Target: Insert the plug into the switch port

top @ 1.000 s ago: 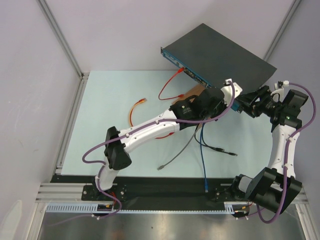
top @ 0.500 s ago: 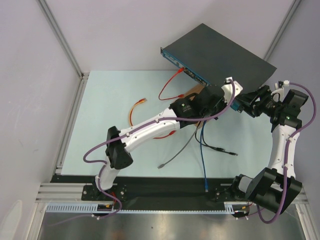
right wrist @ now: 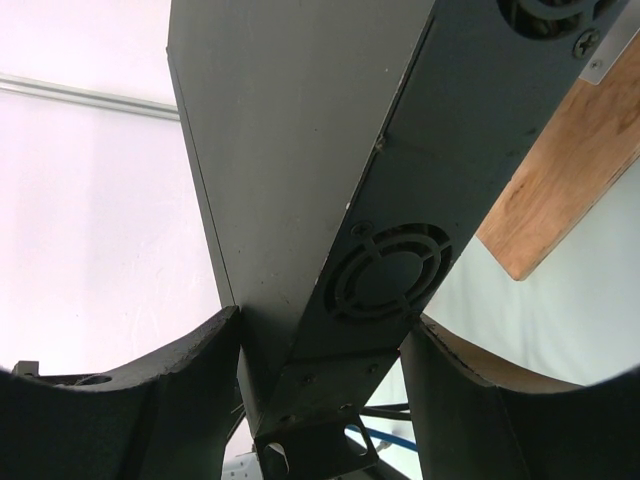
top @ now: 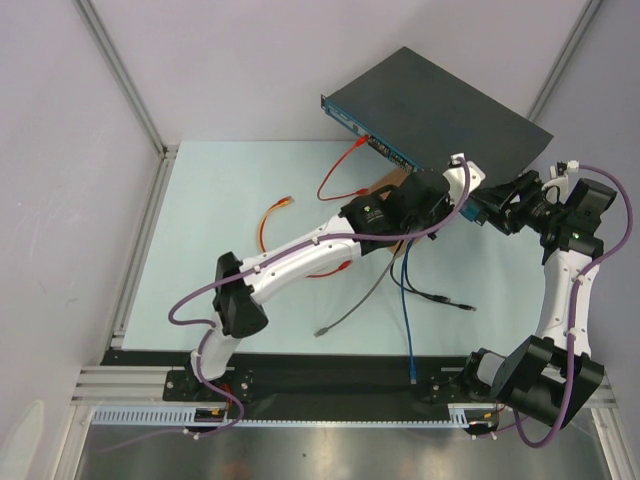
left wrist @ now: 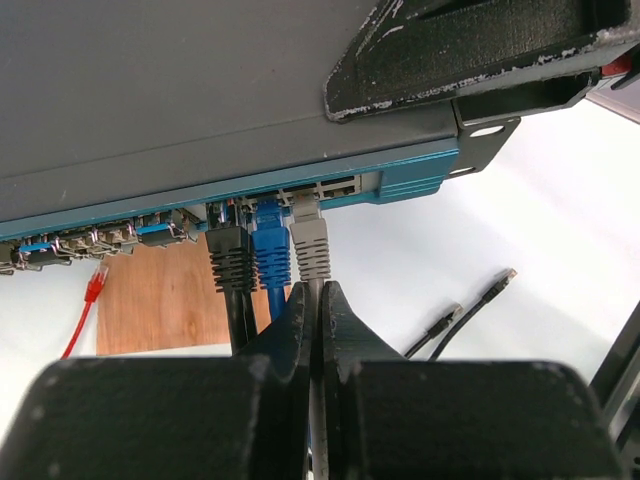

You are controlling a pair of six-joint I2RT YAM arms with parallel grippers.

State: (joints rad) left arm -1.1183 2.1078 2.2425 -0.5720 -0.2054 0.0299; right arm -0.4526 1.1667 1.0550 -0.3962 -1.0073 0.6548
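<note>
Black switch (top: 440,110), one, clamped by right gripper (right wrist: 325,335); plugs (left wrist: 270,245), at least four, seated; left gripper (left wrist: 317,292) pinched on grey cable (top: 350,310).

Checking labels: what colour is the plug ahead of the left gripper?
The plug is grey, clearest in the left wrist view.

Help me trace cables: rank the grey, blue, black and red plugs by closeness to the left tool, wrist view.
1. Grey ribbed plug, straight ahead of left tool.
2. Blue ribbed plug, just left.
3. Black ribbed plug, further left.
4. Red plug, far left.
</note>
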